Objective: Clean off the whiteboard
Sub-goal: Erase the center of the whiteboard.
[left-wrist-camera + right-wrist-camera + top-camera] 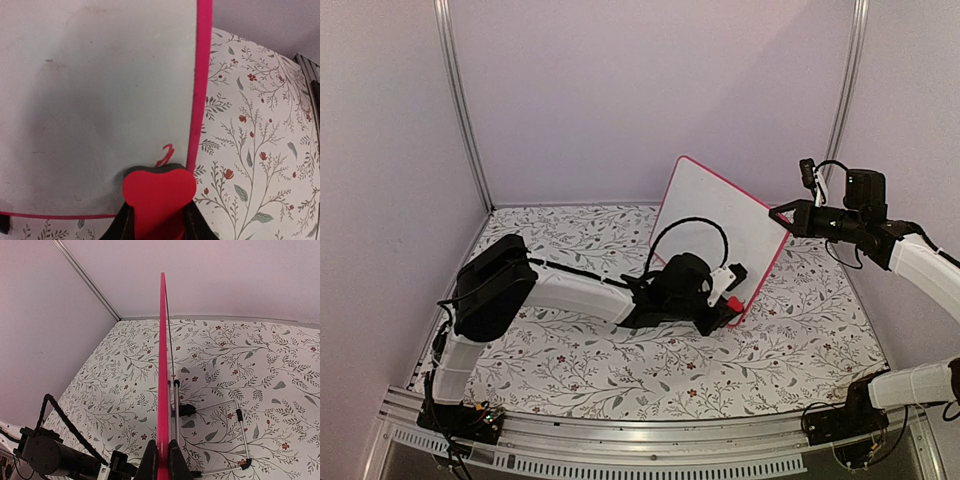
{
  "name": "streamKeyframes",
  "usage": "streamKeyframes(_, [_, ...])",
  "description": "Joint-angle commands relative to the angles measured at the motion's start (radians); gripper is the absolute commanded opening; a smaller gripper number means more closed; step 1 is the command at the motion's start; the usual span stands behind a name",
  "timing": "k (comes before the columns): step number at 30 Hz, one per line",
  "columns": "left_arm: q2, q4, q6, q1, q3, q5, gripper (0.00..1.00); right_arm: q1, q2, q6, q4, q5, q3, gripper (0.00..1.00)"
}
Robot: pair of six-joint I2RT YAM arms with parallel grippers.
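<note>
Rear overhead view looks down, 2 wrist views close, all share whiteboard [715, 215]

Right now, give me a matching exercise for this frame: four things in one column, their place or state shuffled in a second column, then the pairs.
1. whiteboard
2. eraser
3. right gripper
4. red mark

A. shut on the whiteboard's edge
B. in the left gripper, pressed to the whiteboard
C. up on edge, tilted
D. on the whiteboard near its corner, just above the eraser

Pairs: 1-C, 2-B, 3-A, 4-D
</note>
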Motion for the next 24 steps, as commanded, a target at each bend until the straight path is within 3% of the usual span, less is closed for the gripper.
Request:
streamKeyframes(1, [-0.011, 0.158, 0.026, -0.006, 0.093, -0.010, 0.00, 0.032, 0.024, 0.028, -0.182, -0.084, -0.049, 0.00])
streamKeyframes(20, [-0.029, 0.160, 0.058, -0.001, 0.120, -0.034, 0.00, 0.033, 0.019, 0.026, -0.192, -0.076, -0.046, 0.00])
streamKeyframes(24, [-0.036, 0.183, 0.041, 0.002, 0.053, -0.039, 0.00, 0.032, 0.019, 0.023, -0.191, -0.077, -0.049, 0.00])
